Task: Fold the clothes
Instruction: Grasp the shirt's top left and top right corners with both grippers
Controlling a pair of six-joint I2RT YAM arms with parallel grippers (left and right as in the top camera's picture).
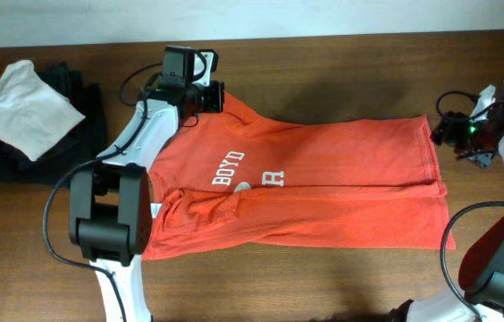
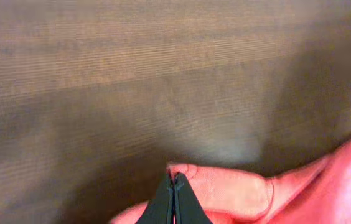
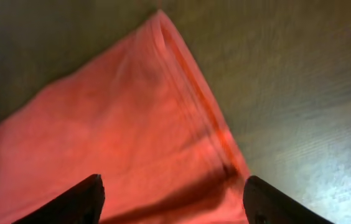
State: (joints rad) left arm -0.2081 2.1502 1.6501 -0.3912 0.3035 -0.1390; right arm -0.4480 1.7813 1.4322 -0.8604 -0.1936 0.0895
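The clothes, an orange-red T-shirt with white lettering, lie spread across the middle of the wooden table, partly folded lengthwise. At the shirt's far left corner my left gripper is shut on a small fold of the fabric edge. The left wrist view shows the dark fingertips pinched together on that bit of shirt. My right gripper hovers at the shirt's far right corner. It is open, with its two fingers wide apart over the hemmed corner and nothing pinched between them.
A crumpled white cloth lies on a pile of black garments at the far left of the table. Both arms' cables hang near the table's sides.
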